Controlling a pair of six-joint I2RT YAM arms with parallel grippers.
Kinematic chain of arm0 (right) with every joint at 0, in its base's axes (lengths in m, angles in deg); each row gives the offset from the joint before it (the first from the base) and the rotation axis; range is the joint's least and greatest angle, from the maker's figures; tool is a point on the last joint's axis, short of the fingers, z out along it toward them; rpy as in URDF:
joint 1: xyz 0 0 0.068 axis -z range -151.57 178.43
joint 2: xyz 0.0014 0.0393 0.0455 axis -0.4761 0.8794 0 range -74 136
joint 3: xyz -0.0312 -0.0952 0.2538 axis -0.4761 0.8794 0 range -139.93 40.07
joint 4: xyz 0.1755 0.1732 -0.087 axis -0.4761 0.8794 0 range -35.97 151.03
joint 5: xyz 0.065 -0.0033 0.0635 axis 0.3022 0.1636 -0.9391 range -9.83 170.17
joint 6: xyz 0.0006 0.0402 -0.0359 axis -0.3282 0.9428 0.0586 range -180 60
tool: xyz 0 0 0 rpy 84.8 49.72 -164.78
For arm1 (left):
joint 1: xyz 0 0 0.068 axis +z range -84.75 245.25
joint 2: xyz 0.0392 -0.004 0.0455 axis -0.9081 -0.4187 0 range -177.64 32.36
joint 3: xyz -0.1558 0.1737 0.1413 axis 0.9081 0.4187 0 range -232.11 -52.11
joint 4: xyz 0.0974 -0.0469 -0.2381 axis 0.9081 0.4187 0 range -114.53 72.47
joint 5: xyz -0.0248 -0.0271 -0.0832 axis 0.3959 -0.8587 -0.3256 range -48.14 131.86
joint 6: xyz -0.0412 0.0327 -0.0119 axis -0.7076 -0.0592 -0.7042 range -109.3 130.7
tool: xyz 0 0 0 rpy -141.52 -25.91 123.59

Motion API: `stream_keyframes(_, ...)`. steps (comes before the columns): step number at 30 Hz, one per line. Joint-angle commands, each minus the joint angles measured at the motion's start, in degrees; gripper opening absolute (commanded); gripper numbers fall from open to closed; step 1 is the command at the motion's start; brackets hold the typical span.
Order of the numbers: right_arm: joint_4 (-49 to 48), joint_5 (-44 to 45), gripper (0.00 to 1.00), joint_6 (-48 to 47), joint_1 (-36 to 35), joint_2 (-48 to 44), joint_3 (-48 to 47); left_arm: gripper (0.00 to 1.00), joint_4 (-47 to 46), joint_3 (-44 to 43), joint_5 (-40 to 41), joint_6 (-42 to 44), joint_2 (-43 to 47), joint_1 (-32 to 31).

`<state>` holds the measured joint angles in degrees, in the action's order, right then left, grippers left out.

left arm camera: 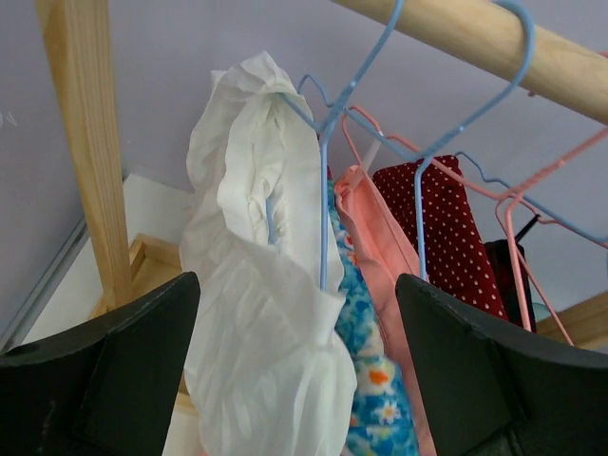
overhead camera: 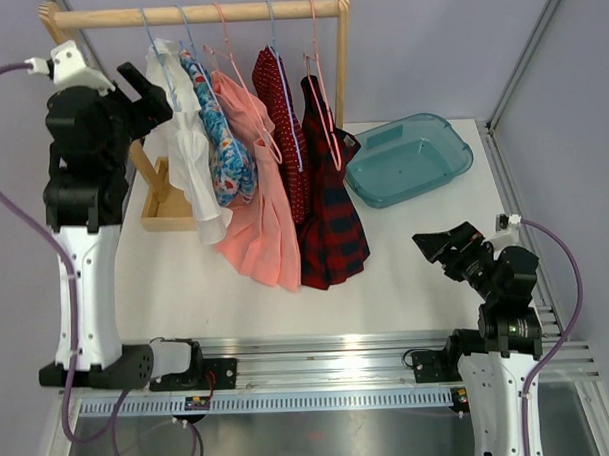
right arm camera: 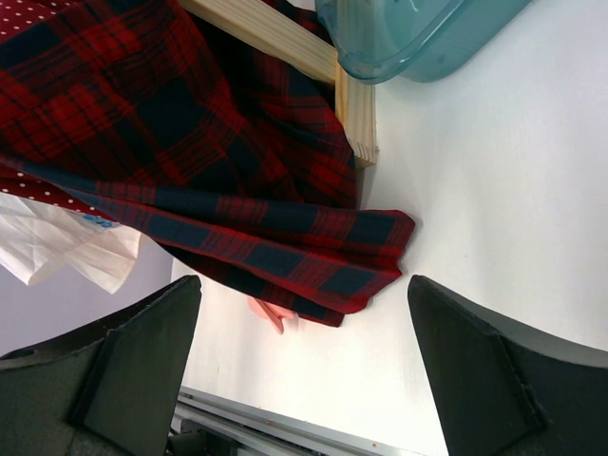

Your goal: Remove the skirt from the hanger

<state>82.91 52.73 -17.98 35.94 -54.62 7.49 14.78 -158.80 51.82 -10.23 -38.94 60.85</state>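
Note:
Several garments hang on a wooden rack (overhead camera: 197, 12): a white one (overhead camera: 186, 142) on a blue hanger, then blue floral (overhead camera: 226, 141), pink (overhead camera: 259, 210), red polka-dot (overhead camera: 286, 129) and red plaid (overhead camera: 329, 217). My left gripper (overhead camera: 152, 91) is raised, open and empty, just left of the white garment's top. In the left wrist view the white garment (left arm camera: 256, 285) and its blue hanger (left arm camera: 323, 190) lie ahead of the open gripper (left arm camera: 296, 280). My right gripper (overhead camera: 440, 245) is open and empty low at the right. In its wrist view the gripper (right arm camera: 304, 280) faces the plaid hem (right arm camera: 285, 237).
A teal plastic tub (overhead camera: 407, 159) sits on the white table at the back right. The rack's wooden post (left arm camera: 90, 142) and base (overhead camera: 164, 208) stand right beside the left arm. A metal rail (overhead camera: 320, 373) runs along the near edge.

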Motion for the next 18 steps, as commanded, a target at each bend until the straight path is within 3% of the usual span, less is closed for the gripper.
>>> stream_keyframes(1,1.7,1.2,0.98,-2.6,0.0,-0.8,-2.4,0.87,1.7,-9.3,1.1,2.3,-8.3,-0.1)
stream_keyframes(11,1.0,0.6,0.98,-2.6,0.1,-2.4,0.3,0.82,4.3,-23.9,2.3,3.8,-24.9,-0.1)
stream_keyframes(15,0.8,0.5,0.98,-2.9,0.1,-2.4,0.8,0.77,3.0,-25.5,3.1,4.4,-26.3,-0.1)
stream_keyframes(18,0.5,0.6,0.98,-3.2,0.1,-2.2,1.0,0.65,3.1,-26.6,3.6,4.8,-27.7,-0.1)
